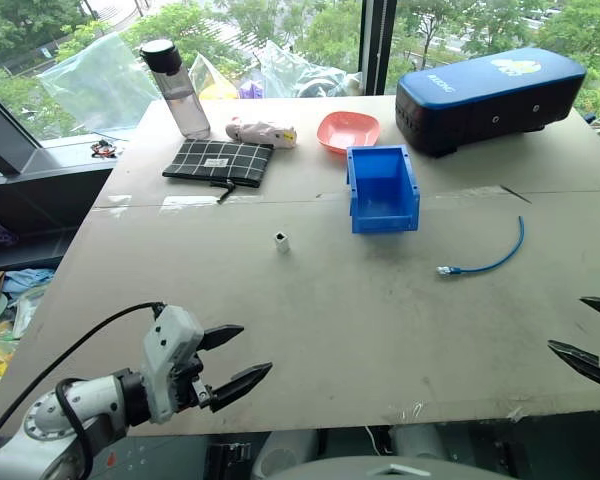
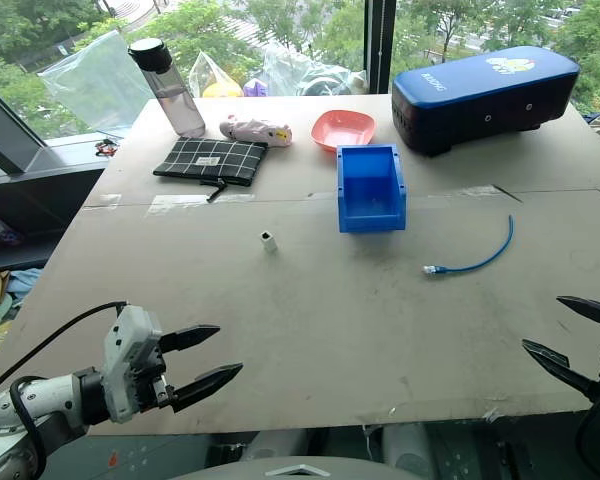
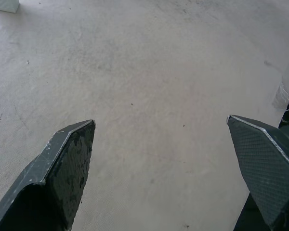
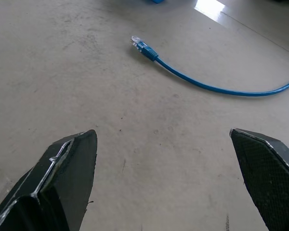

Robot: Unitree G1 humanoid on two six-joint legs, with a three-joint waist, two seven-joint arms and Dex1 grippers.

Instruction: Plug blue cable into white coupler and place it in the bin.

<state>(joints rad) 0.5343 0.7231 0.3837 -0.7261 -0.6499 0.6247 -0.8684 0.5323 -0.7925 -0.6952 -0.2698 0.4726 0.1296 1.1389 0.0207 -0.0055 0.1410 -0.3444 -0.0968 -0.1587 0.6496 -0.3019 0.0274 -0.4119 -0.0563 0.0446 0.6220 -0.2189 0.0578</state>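
I count one blue cable (image 1: 490, 258) lying curved on the bench (image 1: 360, 320), one white coupler (image 1: 282, 241) standing well apart from it, and one bin (image 1: 382, 187) between them, farther back (open top up). My left end effector (image 1: 242, 358) and right end effector (image 2: 568, 335) both hover near the bench's front edge, fingers spread apart, holding nothing.
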